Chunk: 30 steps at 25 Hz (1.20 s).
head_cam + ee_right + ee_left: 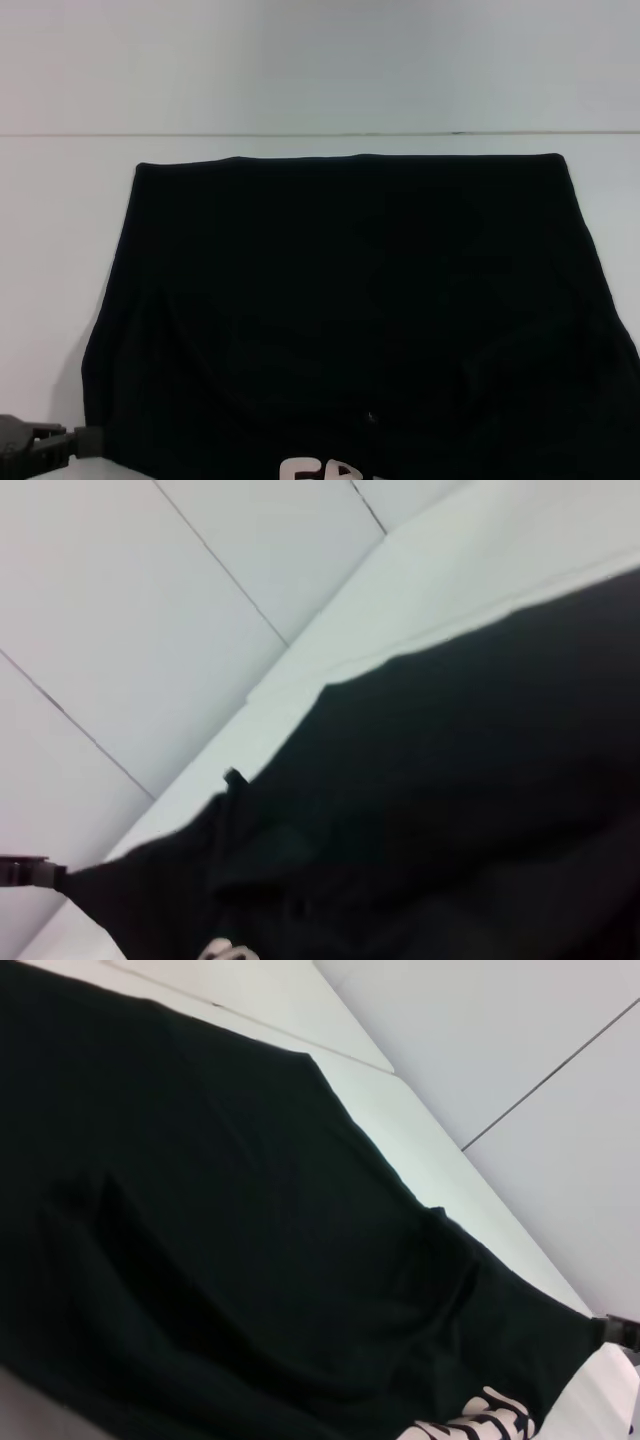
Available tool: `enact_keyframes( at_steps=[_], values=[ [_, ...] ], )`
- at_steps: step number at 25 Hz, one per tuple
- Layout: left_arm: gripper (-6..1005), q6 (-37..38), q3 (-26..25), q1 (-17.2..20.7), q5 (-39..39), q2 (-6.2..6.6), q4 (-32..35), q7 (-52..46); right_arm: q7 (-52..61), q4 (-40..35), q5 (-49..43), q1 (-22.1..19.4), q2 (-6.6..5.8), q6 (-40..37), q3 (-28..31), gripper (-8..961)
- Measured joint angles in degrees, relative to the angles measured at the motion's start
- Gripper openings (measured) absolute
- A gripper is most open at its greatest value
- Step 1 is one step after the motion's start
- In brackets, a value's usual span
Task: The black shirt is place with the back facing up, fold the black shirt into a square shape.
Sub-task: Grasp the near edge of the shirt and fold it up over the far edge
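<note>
The black shirt [350, 300] lies on the white table [60, 220] with its near corners lifted by my grippers and fills most of the head view. Its straight far edge runs close to the table's back. White lettering [320, 469] shows on the fabric at the near edge, and the left wrist view catches it too [480, 1422]. My left gripper [40, 445] sits low at the shirt's near left corner; the right wrist view shows it far off [30, 872] at a corner of the cloth. A dark part of my right gripper [620, 1332] shows at the opposite near corner in the left wrist view.
Another white tabletop lies just behind the table's back edge [320, 134]. Bare white tabletop runs along the shirt's left side [50, 300] and in a narrow strip behind it.
</note>
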Motion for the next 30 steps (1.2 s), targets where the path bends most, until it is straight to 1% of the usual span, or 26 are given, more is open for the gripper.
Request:
enact_keyframes(
  at_steps=[3, 5, 9, 10, 14, 17, 19, 21, 22, 23, 24, 26, 27, 30],
  values=[
    [1, -0.2, -0.2, -1.1, -0.4, 0.34, -0.2, -0.3, -0.7, -0.1, 0.1, 1.4, -0.31, -1.6, 1.7, 24],
    [1, -0.5, -0.9, -2.6, -0.6, 0.81, -0.4, -0.4, -0.7, -0.3, 0.3, 2.9, -0.61, -2.2, 2.9, 24],
    [1, -2.3, -3.4, -7.3, -1.0, 2.25, -1.9, -1.4, -0.4, -0.3, 0.3, 8.1, -1.45, -2.3, 6.1, 24],
    [1, -4.1, -3.7, -9.1, -1.4, 2.96, -2.9, -2.4, -0.3, -0.3, 0.3, 9.6, -1.69, -2.0, 7.0, 24],
    [1, -10.6, -3.7, -14.1, -1.9, 4.83, -5.8, -4.4, 0.6, 0.0, 0.4, 15.2, -2.65, 1.3, 9.5, 24],
    [1, -18.4, -3.3, -18.0, -2.0, 6.18, -9.0, -5.8, 2.5, 0.1, 0.5, 19.0, -3.11, 6.0, 10.6, 24],
    [1, -24.9, -2.8, -20.3, -2.0, 6.68, -11.5, -6.0, 4.4, 0.1, 0.6, 21.6, -3.14, 10.6, 10.5, 24],
    [1, -30.6, -2.0, -22.1, -2.0, 6.72, -13.4, -5.9, 6.0, 0.3, 0.5, 23.9, -2.76, 15.8, 10.1, 24],
    [1, -35.2, -1.3, -23.3, -2.1, 6.54, -14.7, -5.7, 6.6, 0.9, 0.5, 25.0, -2.44, 18.6, 9.9, 24],
    [1, -36.6, -1.0, -23.6, -2.2, 6.43, -15.1, -5.7, 6.8, 1.8, 0.4, 26.1, -2.20, 21.5, 9.5, 24],
    [1, -41.8, 0.1, -24.6, -2.2, 6.06, -16.6, -5.4, 7.0, 3.1, 0.4, 27.2, -1.96, 24.8, 9.1, 24],
    [0, -48.0, 1.8, -25.8, -2.3, 5.35, -18.4, -5.3, 7.0, 5.6, 0.5, 29.0, -1.88, 30.2, 8.2, 24],
    [0, -52.6, 3.3, -26.6, -2.4, 4.68, -19.4, -5.3, 6.9, 6.8, 0.5, 30.0, -1.78, 32.9, 7.6, 24],
    [0, -58.7, 5.6, -27.4, -2.6, 3.66, -20.0, -5.3, 6.9, 9.0, 0.5, 33.1, -1.07, 39.2, 6.4, 24]
  ],
)
